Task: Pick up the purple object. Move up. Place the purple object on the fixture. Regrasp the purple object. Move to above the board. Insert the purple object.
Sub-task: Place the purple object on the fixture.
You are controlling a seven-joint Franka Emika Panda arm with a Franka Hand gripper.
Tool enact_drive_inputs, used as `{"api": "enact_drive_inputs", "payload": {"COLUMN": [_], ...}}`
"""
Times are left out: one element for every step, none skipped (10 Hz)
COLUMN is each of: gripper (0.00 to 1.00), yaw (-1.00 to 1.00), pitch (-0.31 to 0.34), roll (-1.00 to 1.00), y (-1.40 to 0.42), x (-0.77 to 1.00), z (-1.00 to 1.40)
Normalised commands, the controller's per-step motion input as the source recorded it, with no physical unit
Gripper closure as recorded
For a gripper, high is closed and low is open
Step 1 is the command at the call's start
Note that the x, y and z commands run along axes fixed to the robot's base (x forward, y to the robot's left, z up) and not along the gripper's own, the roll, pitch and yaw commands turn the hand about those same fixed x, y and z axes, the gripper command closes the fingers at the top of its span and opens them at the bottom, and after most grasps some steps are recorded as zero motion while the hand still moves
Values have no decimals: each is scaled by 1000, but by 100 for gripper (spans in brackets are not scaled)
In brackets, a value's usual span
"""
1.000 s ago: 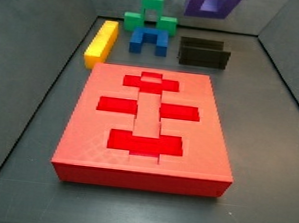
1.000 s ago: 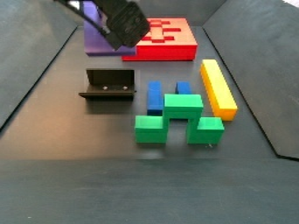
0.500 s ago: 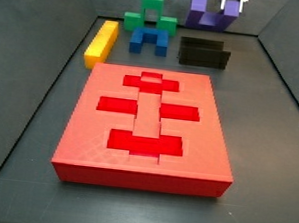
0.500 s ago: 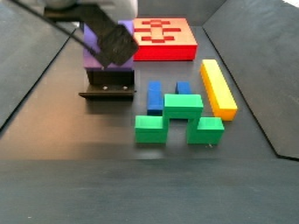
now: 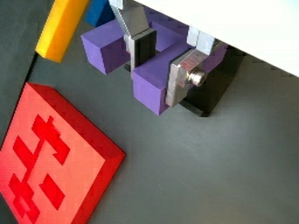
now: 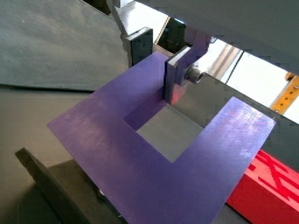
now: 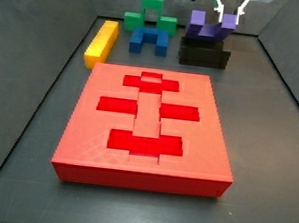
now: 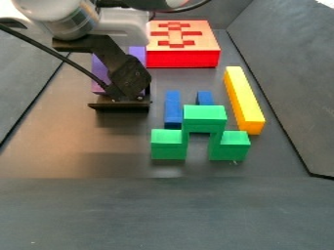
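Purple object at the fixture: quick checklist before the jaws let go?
1. Gripper shut on one prong of the purple object: ok.
2. Purple object directly over the fixture in a side view: ok.
3. Object seated on the fixture: cannot tell, contact hidden.
4. Object upright, prongs up: ok.
5. Blue block and green block clear of the fixture: ok.
6. Board cut-outs unobstructed: ok.
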Motion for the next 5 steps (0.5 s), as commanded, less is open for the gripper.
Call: {"api": "enact_drive_inputs", "payload": {"gripper": [100,100,100,100,100], "yaw": [0,34,123,286,294], "pitch": [-6,0,0,69,54], "roll": [0,0,80,111,57], "y": [-31,-14,0,0,0], "x": [0,134,360,460,383], "z": [-154,-209,-223,-214,-177]}}
